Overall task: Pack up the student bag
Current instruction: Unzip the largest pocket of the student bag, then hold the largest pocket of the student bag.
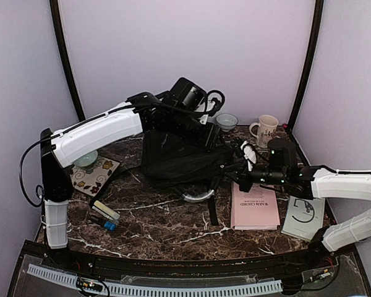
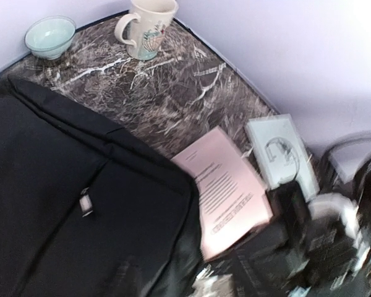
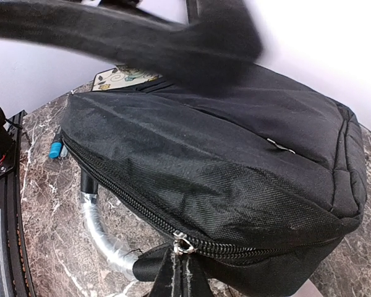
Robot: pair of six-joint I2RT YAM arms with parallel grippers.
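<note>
The student bag [image 1: 176,159] lies flat in the middle of the table, black, with its silvery-grey loop handle [image 1: 198,197] at the near edge. My left gripper [image 1: 205,131] hangs over the bag's far right part. The left wrist view is blurred, shows no fingers, and leaves its opening unreadable. My right gripper [image 3: 182,275] is at the bag's [image 3: 222,167] right near corner, shut on the zipper pull just below the metal slider [image 3: 183,245]. The zipper [image 3: 120,192] runs closed along that edge. A blurred black shape [image 3: 142,37] crosses the top of the right wrist view.
A pink book [image 1: 255,207] and a white book [image 1: 304,216] lie right of the bag. A mug [image 1: 264,130] and a pale bowl [image 1: 227,121] stand at the back. A patterned coaster [image 1: 96,175], a teal bowl [image 1: 86,159] and markers [image 1: 104,213] sit on the left.
</note>
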